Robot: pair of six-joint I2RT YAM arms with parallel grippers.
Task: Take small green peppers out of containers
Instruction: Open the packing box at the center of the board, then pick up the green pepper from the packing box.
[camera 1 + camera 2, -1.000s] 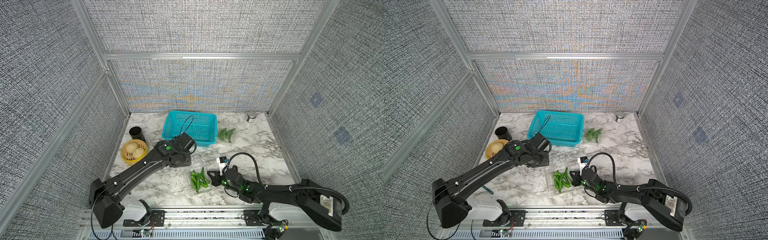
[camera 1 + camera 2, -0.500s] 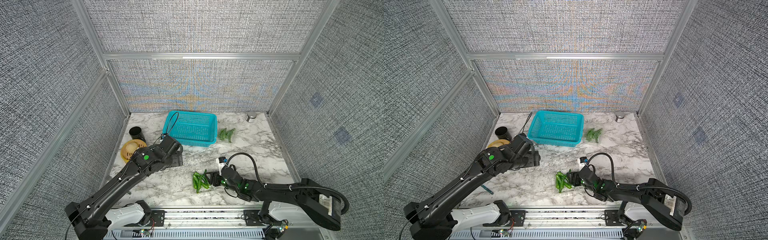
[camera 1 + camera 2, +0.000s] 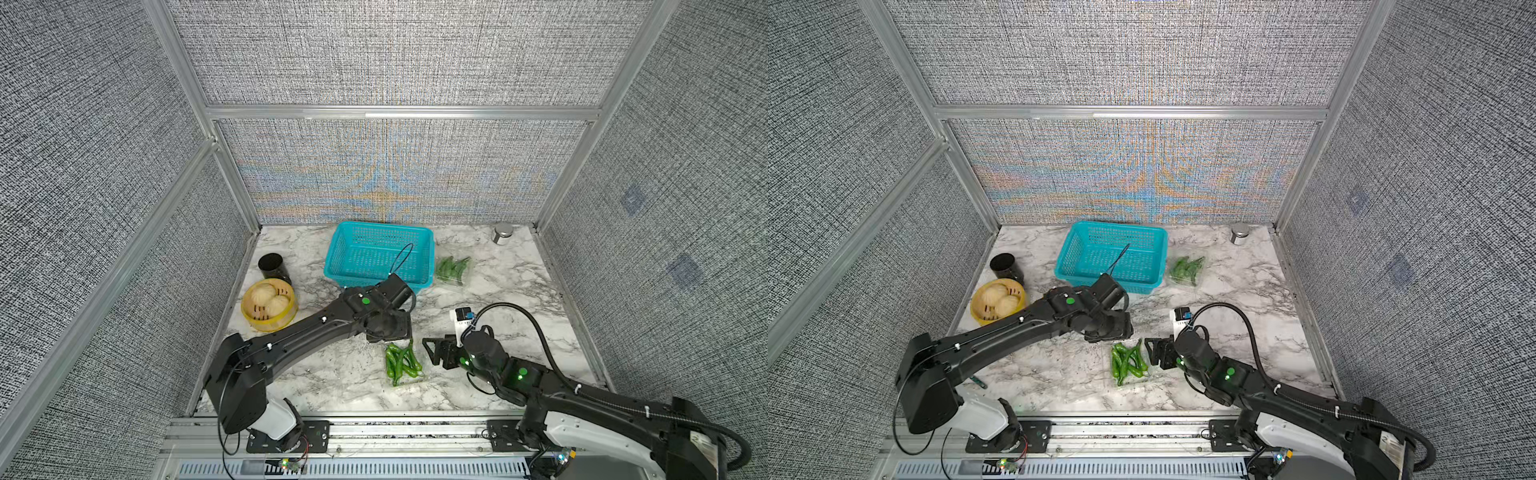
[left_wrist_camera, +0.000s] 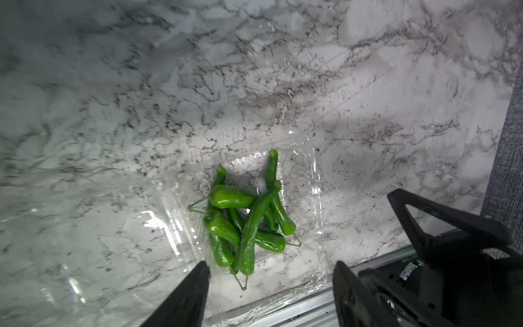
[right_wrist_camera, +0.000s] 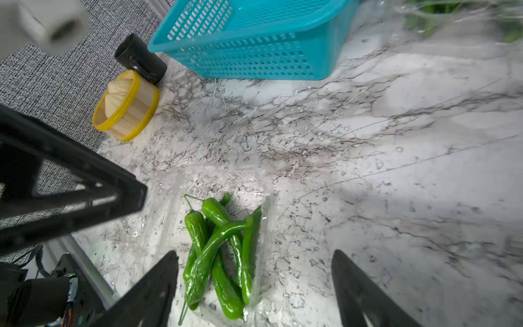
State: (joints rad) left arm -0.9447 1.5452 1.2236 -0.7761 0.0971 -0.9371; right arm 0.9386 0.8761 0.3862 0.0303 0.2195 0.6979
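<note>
Several small green peppers [image 3: 401, 361] [image 3: 1127, 361] lie heaped in a clear container [image 4: 311, 181] near the front middle, its thin lid spread flat beside it. My left gripper [image 4: 271, 273] hovers just behind the heap, open, with nothing between its fingers. My right gripper [image 3: 428, 352] [image 5: 254, 263] stands open just right of the heap, the peppers [image 5: 220, 249] near one finger, nothing gripped. A second clear container [image 3: 451, 269] [image 3: 1185, 269], holding more peppers, sits right of the basket.
A teal basket [image 3: 378, 257] stands at the back middle. A yellow steamer with buns [image 3: 269, 305] and a black cup [image 3: 273, 266] sit at the left wall. A metal tin [image 3: 503, 233] is in the back right corner. The aluminium rail [image 3: 374, 428] borders the front.
My left arm swung away to the left, then came back over the peppers. My right gripper went from shut to open and drew slightly right of the container.
</note>
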